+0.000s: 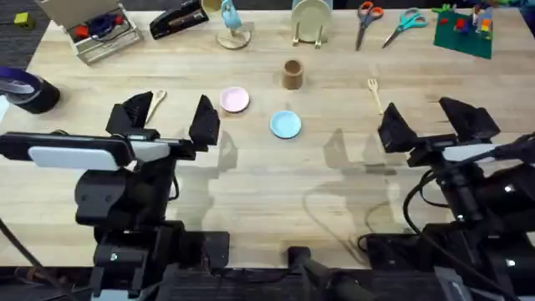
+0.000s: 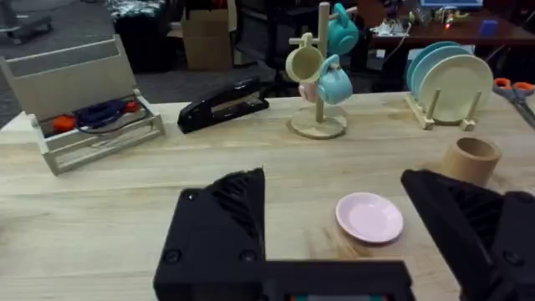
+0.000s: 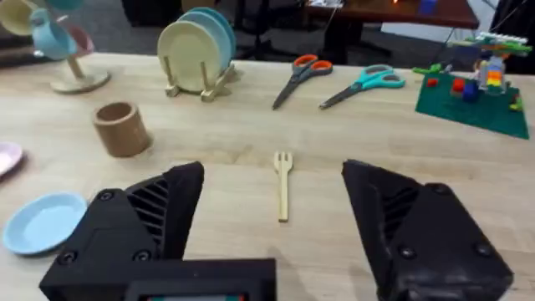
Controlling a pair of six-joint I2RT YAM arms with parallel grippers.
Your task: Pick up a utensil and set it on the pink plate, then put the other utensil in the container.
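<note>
I see both my grippers spread wide and holding nothing, the left gripper over the spoon toward the tabletop's left side, the right gripper near the fork toward its right; the pink plate, a blue plate and the brown container sit mid-table between them; I can read no writing.

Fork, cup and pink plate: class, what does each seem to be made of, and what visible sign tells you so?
The fork: apparently pale, unvarnished wood, matte and close in tone to the table. The cup: brown, matte, thick-walled; cork or wood, the look leaves it open. The pink plate: smooth with a soft sheen, likely plastic, possibly glazed ceramic.
</note>
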